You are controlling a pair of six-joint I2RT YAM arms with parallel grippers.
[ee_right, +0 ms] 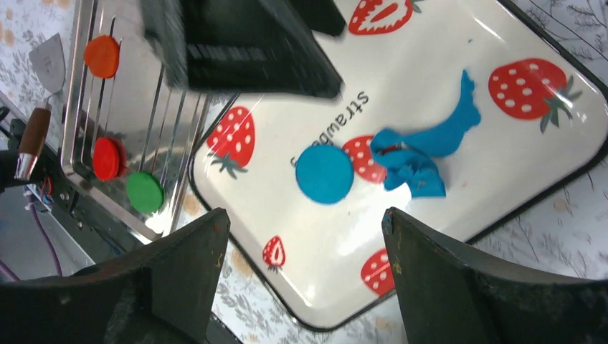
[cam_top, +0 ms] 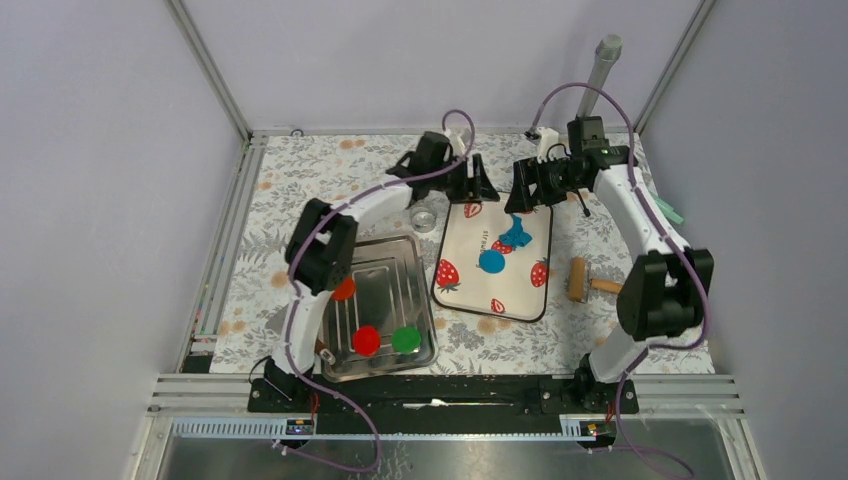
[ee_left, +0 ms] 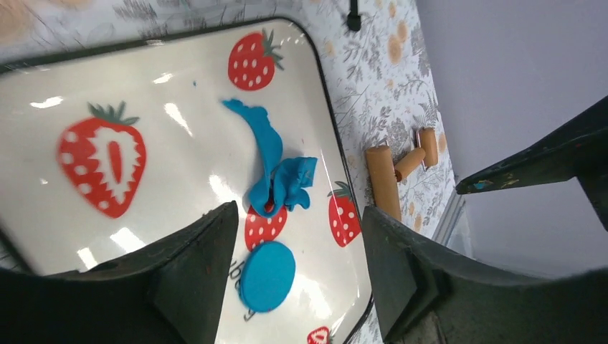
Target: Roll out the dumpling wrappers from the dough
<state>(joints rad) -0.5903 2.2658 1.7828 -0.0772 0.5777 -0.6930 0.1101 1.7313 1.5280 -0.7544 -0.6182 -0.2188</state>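
The dough (cam_top: 516, 236) is a ragged bright-blue strip lying on the white strawberry-print tray (cam_top: 470, 288). A flat round blue disc (cam_top: 491, 261) lies just in front of it. My left gripper (cam_top: 478, 186) hovers over the tray's far left corner, open and empty. My right gripper (cam_top: 527, 196) hangs over the far right corner, also open and empty. In the left wrist view the dough (ee_left: 276, 168) and the disc (ee_left: 267, 276) show between the open fingers (ee_left: 193, 265). In the right wrist view the disc (ee_right: 325, 173) and the dough (ee_right: 423, 154) lie beyond the open fingers (ee_right: 437, 272).
A metal tray (cam_top: 385, 285) at the left holds an orange disc (cam_top: 344, 289), a red disc (cam_top: 366, 340) and a green disc (cam_top: 405, 340). A wooden roller (cam_top: 580, 280) lies right of the strawberry tray. A small glass cup (cam_top: 425, 215) stands by the left arm.
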